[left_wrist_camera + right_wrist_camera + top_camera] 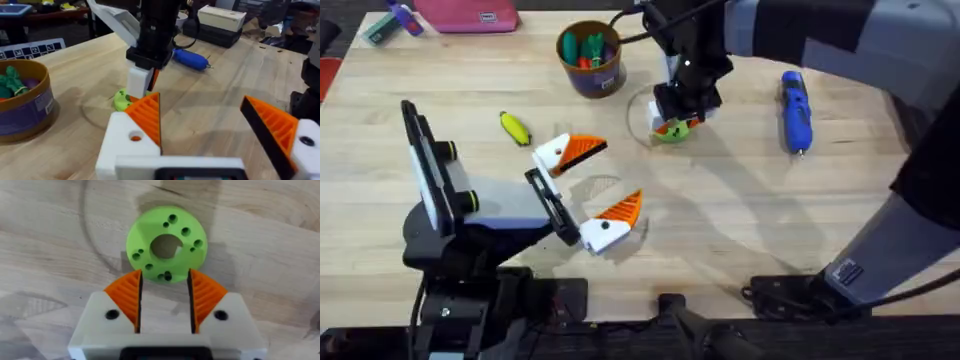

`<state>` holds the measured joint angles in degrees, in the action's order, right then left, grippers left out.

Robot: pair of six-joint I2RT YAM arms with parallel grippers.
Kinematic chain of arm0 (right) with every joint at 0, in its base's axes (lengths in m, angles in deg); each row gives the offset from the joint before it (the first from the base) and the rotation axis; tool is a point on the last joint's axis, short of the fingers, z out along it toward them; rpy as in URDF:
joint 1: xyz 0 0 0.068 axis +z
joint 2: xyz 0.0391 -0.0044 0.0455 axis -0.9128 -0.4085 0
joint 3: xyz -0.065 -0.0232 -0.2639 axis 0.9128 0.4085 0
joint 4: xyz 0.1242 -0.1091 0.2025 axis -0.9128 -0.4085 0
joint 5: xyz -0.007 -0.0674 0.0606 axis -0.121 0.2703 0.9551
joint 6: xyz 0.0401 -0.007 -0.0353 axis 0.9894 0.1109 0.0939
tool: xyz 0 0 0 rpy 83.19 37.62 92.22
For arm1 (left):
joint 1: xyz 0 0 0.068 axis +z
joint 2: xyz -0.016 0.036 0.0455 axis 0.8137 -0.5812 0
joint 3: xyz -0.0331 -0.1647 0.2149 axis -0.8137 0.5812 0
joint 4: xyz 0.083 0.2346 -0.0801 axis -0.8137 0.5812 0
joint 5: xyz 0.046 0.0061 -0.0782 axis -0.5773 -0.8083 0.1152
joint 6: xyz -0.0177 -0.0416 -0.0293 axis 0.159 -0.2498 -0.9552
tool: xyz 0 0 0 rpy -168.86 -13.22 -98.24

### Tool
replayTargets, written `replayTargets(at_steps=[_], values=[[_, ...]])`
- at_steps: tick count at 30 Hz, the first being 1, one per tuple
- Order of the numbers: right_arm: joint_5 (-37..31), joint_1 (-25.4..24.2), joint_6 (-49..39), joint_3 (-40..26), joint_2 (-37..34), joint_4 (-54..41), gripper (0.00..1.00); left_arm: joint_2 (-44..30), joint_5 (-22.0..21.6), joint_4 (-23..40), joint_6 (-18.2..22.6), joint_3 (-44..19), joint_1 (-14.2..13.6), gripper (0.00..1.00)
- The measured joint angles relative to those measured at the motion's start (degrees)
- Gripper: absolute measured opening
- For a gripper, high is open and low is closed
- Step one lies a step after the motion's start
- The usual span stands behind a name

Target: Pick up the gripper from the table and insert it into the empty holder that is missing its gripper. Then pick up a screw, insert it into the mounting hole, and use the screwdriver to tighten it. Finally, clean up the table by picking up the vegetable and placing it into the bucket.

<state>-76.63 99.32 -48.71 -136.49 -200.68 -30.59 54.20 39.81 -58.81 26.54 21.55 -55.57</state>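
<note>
My right gripper (673, 124) reaches in from the lower right and hangs open just over a green disc with holes (166, 245), its orange pads (127, 295) either side of the disc's near edge. My left gripper (620, 172) stands open over the table (740, 220) with nothing between its orange wedges (147, 117). The yellow vegetable (514, 127) lies to the left of it. Farther back stands the bucket (590, 58) holding green and orange toy pieces. The blue screwdriver (795, 110) lies at the right. The loose gripper, the empty holder and the screw are out of view.
A pink pouch (470, 15) lies at the table's far edge. In the left wrist view, boxes (222, 20) stand beyond the table, behind the screwdriver (190, 59). Bare wood stretches between the two arms and at the front right.
</note>
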Motion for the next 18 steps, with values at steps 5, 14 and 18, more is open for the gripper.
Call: replayTargets(at_steps=[5, 14, 18], values=[[-0.02, 0.0, -1.15, 0.0, -1.69, 0.07, 0.476, 0.0, 0.0, 0.0, 0.01, 0.0, 0.0, 0.985], [-0.29, -0.02, -2.19, 0.0, -1.67, 0.11, 0.363, 0.02, 0.0, 0.02, 0.0, 0.0, 0.0, 0.988], [-0.69, -0.02, -2.35, 0.0, -1.69, 0.25, 0.207, 0.01, 0.0, 0.01, 0.0, 0.0, 0.0, 0.987]])
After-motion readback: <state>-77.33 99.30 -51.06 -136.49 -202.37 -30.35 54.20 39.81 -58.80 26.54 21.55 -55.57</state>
